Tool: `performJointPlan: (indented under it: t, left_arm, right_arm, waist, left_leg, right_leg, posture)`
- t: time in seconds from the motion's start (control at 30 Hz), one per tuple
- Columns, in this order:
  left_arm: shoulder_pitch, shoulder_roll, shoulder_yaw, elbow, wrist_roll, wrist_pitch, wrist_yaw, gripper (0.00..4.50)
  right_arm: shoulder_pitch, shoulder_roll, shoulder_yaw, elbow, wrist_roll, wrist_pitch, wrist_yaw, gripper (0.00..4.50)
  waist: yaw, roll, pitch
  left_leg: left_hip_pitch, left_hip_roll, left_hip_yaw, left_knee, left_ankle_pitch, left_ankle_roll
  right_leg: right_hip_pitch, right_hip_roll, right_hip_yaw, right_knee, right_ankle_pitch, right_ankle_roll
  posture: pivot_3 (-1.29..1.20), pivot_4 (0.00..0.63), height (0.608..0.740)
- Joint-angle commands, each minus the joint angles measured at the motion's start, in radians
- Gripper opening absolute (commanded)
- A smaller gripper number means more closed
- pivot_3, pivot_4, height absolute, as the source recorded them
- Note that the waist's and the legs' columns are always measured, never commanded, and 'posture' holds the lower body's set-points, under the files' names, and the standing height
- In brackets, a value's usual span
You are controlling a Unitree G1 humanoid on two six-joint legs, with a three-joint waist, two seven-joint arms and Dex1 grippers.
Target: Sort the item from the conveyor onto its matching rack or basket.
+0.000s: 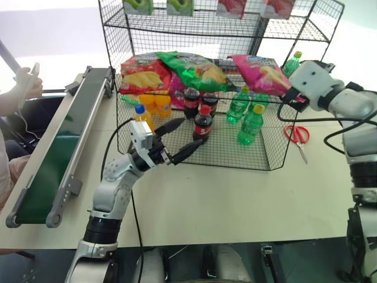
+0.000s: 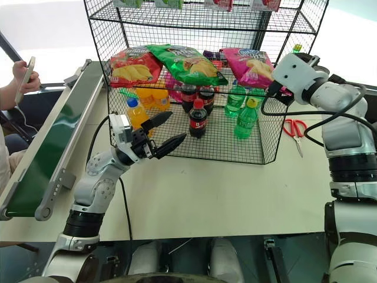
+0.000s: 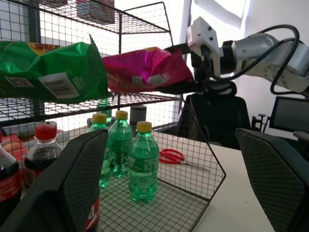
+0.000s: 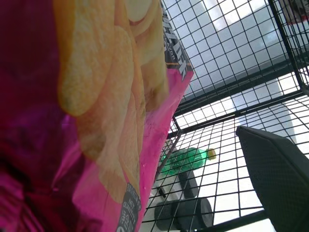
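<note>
Pink bag (image 2: pixel 252 63) lay on the middle shelf of the rack (image 2: pixel 194 23), right end, beside the green bag (image 2: pixel 184 62); red bag (image 2: pixel 131 63) at the left end. Its long axis ran slantwise on the shelf, from back left to near right, near edge hanging slightly over the rack's right front. Right gripper (image 2: pixel 275 88) sat at that near-right corner, jaws spread wide, nothing clamped; the wrist view showed the bag (image 4: pixel 87 116) covering the left finger (image 4: pixel 277 169) and reaching between the open fingers. Left gripper (image 2: pixel 162 132) also wide open and empty, over the table (image 2: pixel 224 194) in front of the lower tier's bottles, well apart from the bag. Conveyor (image 2: pixel 47 153) at far left carried nothing visible. Looked placed; right arm was the nearer one, and its way out lay back and right, away from the shelf edge.
</note>
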Motion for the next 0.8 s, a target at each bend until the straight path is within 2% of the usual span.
performJointPlan:
  t: [0.03, 0.17, 0.27, 0.6, 0.63, 0.7, 0.8]
  left_arm:
    - [-0.006, -0.004, -0.016, -0.027, 0.007, -0.023, -0.007, 4.5]
    - [-0.008, -0.003, -0.019, -0.028, 0.012, -0.023, -0.009, 4.5]
    - [-0.006, 0.001, -0.019, -0.028, 0.018, -0.029, -0.008, 4.5]
    - [-0.006, 0.011, -0.021, -0.027, 0.022, -0.033, -0.008, 4.5]
    - [-0.006, 0.011, -0.022, -0.027, 0.024, -0.034, -0.008, 4.5]
    - [-0.007, 0.009, -0.022, -0.028, 0.022, -0.034, -0.008, 4.5]
    - [-0.008, 0.01, -0.022, -0.028, 0.023, -0.032, -0.008, 4.5]
  right_arm:
    - [-0.015, -0.009, -0.045, -0.079, 0.089, 0.087, 0.068, 4.47]
    - [0.019, 0.018, -0.06, -0.168, 0.19, 0.18, 0.126, 4.47]
    - [0.04, 0.027, -0.067, -0.195, 0.21, 0.194, 0.113, 4.47]
    - [0.088, 0.033, -0.059, -0.205, 0.214, 0.117, 0.069, 4.47]
    - [0.096, 0.04, -0.066, -0.207, 0.228, 0.119, 0.071, 3.97]
    - [0.124, 0.029, -0.045, -0.204, 0.199, 0.058, 0.067, 3.34]
    - [0.109, 0.03, -0.034, -0.144, 0.148, -0.028, 0.013, 1.8]
  waist:
    - [0.0, 0.0, 0.0]
    - [0.001, 0.0, 0.0]
    - [0.001, 0.0, 0.0]
    - [0.001, 0.0, 0.0]
    - [0.001, 0.0, 0.0]
    - [0.002, 0.0, 0.0]
    - [0.001, 0.0, 0.0]
  left_leg:
    - [0.0, 0.0, 0.0, 0.0, 0.0, 0.0]
    - [0.0, 0.0, 0.0, 0.0, -0.001, 0.001]
    - [0.0, 0.0, 0.0, 0.0, -0.001, 0.001]
    - [0.0, 0.0, 0.0, 0.0, -0.001, 0.001]
    - [0.0, 0.0, 0.0, 0.0, -0.001, 0.001]
    - [0.0, 0.0, 0.0, 0.0, -0.001, 0.001]
    - [0.0, 0.0, 0.0, 0.0, -0.001, 0.001]
  right_leg:
    - [0.0, 0.0, 0.0, 0.0, 0.0, 0.0]
    - [0.0, 0.0, 0.0, 0.0, 0.0, 0.0]
    - [0.0, 0.0, 0.0, 0.0, 0.0, 0.0]
    - [0.0, 0.0, 0.0, 0.0, 0.0, 0.0]
    - [0.0, 0.0, 0.0, 0.0, 0.0, 0.0]
    - [0.0, 0.0, 0.0, 0.0, 0.0, 0.0]
    - [0.0, 0.0, 0.0, 0.0, 0.0, 0.0]
  posture:
    - [0.0, 0.15, 0.726]
    - [0.0, 0.15, 0.726]
    - [0.0, 0.15, 0.726]
    - [0.0, 0.15, 0.726]
    - [0.0, 0.15, 0.726]
    - [0.0, 0.15, 0.726]
    - [0.0, 0.15, 0.726]
